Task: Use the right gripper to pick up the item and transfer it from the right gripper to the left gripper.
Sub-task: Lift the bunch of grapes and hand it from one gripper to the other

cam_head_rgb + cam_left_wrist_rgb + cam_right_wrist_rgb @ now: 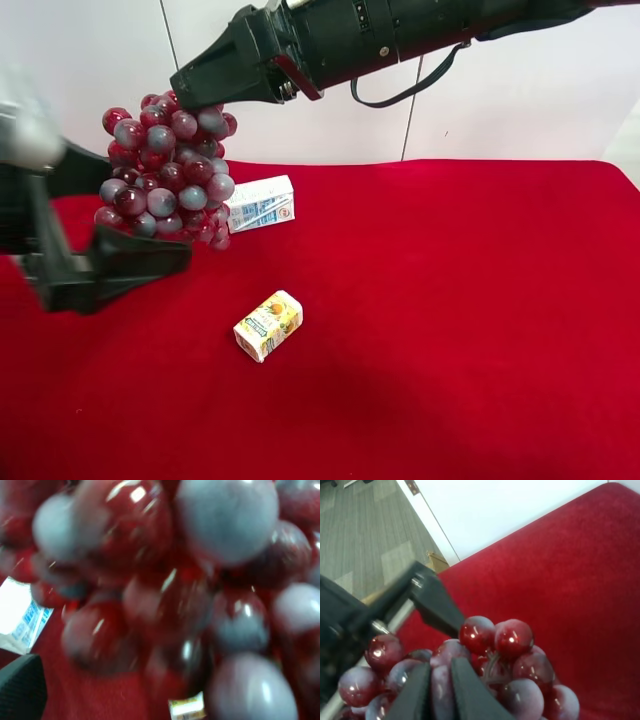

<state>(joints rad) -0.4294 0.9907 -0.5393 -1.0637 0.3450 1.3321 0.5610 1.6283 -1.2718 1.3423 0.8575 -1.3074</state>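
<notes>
count: 1 bunch of small round dark red and frosty grey-blue grapes [165, 170], 2 small cartons, 2 black arms. Individual grapes overlap too much to count

right gripper [195, 97] = black arm with angular screw-fastened plates and a black cable loop, coming in from the exterior high view's upper right. Jaws nearly together, clamped on the top of the bunch. The right wrist view shows one grape through the gap between its two fingers [415, 695], not pinched by them. The bunch hangs from it in the air above the far left part of the red cloth tabletop [450, 300]

left gripper [145, 210] = blurred black arm with a pale grey upper section, at the exterior high view's left. Jaws spread wide: one finger under the lower end of the bunch, the other behind its left side, with the bunch between them. In the left wrist view out-of-focus grapes fill the frame and only one finger [20, 690] shows, at a corner. In the right wrist view one of its fingers ends right at a red grape; cannot tell if it touches

cartons, both lying on the cloth:
- white-and-blue rectangular carton [262, 203], just right of the bunch's lower end in the exterior view
- yellow rectangular juice carton [268, 325], nearer the camera, apart from the white one

neither carton is touched by a gripper
</notes>
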